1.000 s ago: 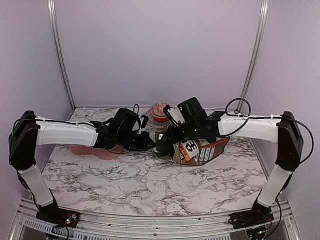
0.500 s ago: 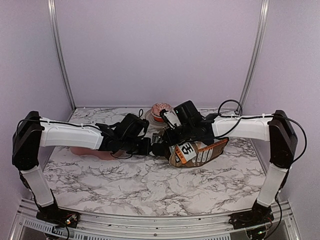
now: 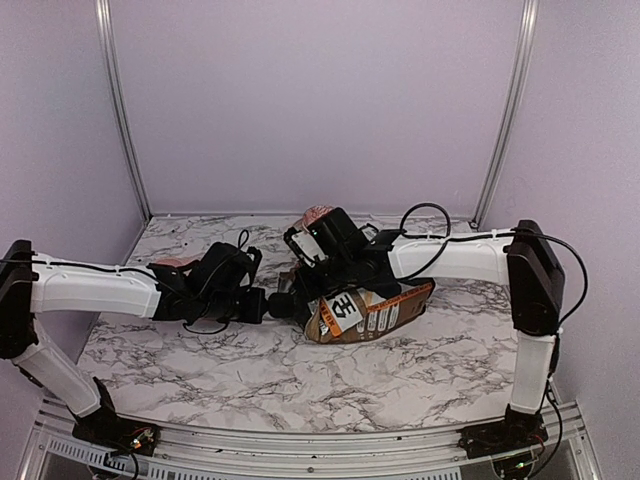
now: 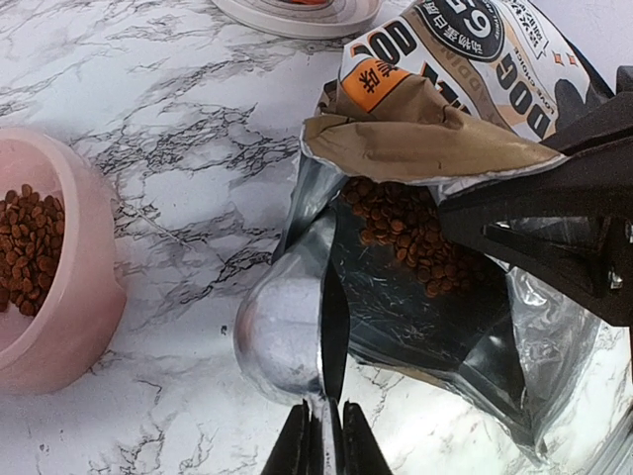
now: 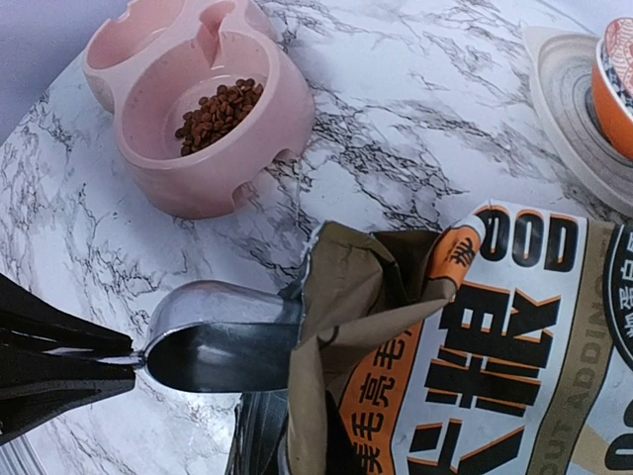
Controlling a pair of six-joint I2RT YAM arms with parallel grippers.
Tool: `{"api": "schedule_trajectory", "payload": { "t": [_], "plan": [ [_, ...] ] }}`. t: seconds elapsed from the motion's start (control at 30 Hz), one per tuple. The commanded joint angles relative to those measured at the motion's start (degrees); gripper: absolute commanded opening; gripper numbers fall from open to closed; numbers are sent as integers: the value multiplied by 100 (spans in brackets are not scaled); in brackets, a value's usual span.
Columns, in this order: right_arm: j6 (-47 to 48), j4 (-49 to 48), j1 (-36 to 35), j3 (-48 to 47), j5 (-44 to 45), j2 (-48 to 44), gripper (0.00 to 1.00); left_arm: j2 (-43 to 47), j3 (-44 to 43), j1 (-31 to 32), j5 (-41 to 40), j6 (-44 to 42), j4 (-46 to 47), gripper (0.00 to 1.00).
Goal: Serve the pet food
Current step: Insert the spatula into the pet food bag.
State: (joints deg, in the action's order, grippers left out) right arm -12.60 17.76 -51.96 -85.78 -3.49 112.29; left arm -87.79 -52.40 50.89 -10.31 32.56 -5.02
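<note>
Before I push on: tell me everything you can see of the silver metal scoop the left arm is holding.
The silver metal scoop is small, with a rounded, shiny bowl and a thin flat handle. The left gripper is shut on that handle. The scoop is tilted onto its side, with its open end poked into the mouth of the printed foil-lined pet food bag, just under the folded lip. No reddish-brown kibble shows in its bowl; the pellets lie deeper inside the bag.
</note>
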Motion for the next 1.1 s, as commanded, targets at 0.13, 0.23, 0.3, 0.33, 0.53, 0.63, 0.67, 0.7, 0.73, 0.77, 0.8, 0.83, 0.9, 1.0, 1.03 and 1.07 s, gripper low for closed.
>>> {"api": "schedule_trajectory", "payload": {
  "t": [0.13,0.23,0.3,0.33,0.53,0.63,0.67,0.7,0.73,0.77,0.8,0.83,0.9,1.0,1.03,1.07],
  "plan": [
    [-5,433,-230,-264,22,79,0,58,433,-160,283,155,376,0],
    [49,499,-190,-128,199,4,0,-164,430,-155,416,333,663,0],
    [37,500,-155,-29,216,-50,0,-348,365,-150,421,514,746,0],
    [34,500,-142,8,221,-68,0,-439,320,-150,428,625,785,0],
    [-41,450,-99,159,218,-139,0,-830,167,-152,537,899,985,0],
    [-50,435,-94,167,197,-134,0,-932,126,-163,594,1008,981,0],
    [-46,431,-95,164,193,-129,0,-969,119,-174,651,1050,1000,0],
    [-43,423,-97,167,195,-129,0,-1007,110,-180,714,1085,1013,0],
    [-41,417,-93,167,191,-121,0,-1049,100,-184,790,1120,1045,0],
    [-41,407,-84,166,185,-112,0,-1088,87,-194,885,1148,1065,0],
    [-41,400,-86,159,182,-104,0,-1134,73,-206,964,1174,1103,0],
    [-41,391,-81,158,182,-96,0,-1149,77,-215,1029,1213,1145,0],
    [-60,386,-74,145,167,-54,0,-1126,129,-243,1143,1291,1260,0],
    [-97,371,-73,102,147,-2,0,-1066,255,-325,1314,1427,1532,0],
    [-127,387,-69,75,128,21,0,-1072,279,-382,1427,1496,1559,0],
    [-146,413,-69,40,91,41,0,-1100,283,-450,1589,1570,1583,0]
  ]
}}
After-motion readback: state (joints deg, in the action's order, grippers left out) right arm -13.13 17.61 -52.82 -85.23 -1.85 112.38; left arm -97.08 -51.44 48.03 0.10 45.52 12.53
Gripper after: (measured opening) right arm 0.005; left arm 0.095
